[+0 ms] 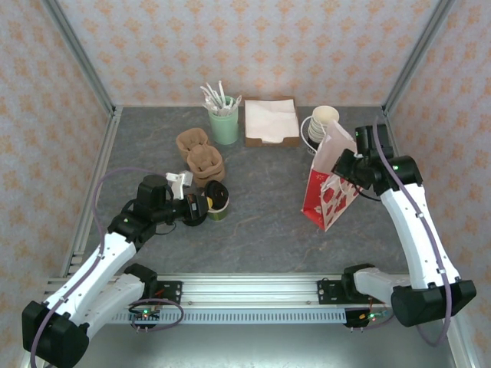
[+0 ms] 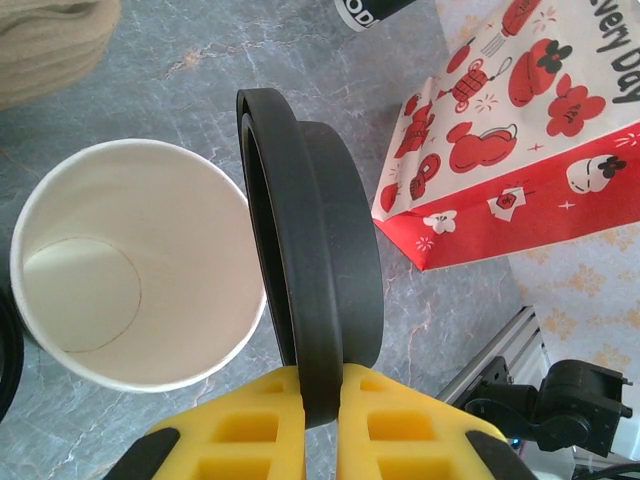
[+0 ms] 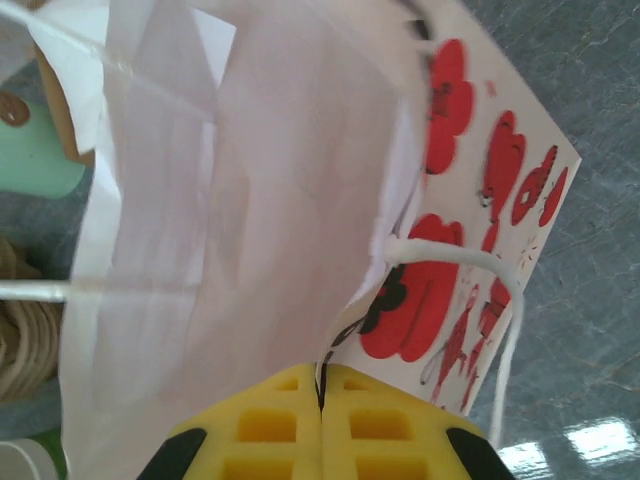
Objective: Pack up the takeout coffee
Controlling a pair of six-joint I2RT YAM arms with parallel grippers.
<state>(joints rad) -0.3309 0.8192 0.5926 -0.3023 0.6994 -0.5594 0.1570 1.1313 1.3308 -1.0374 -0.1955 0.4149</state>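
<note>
Left gripper (image 2: 322,378): yellow blocky pads with square recesses, pressed together on the rim of a flat round black plastic lid (image 2: 325,250). Lid held on edge, matte, with a raised lip.

Just left of the lid, small dark olive-green paper cup (image 2: 135,290). It stands upright with its mouth open, cream-white inside, thin rolled rim, round base seam showing. The lid's edge overlaps the cup rim in the left wrist view; contact cannot be told.

Right gripper (image 3: 321,388): same yellow pads, closed tight on the top edge of a red-and-white printed paper bag (image 3: 470,200). The bag is plain white and creased inside, its mouth gaping, with a white cord handle (image 3: 505,300) looping down its outer face.

From above: the cup sits left of centre, just in front of brown moulded-pulp cup carriers (image 1: 201,156). The bag stands on the right, leaning, well apart from the cup.

Back row, left to right:
- pale mint-green cup of white utensils (image 1: 224,126)
- brown cardboard tray of white napkins (image 1: 271,121)
- white stacked cups

Surface: grey marbled table (image 1: 268,222), matte, flat.

Room: peach wallpaper with an orange floral motif on three sides, aluminium posts at the back corners, slotted aluminium rail along the near edge
</note>
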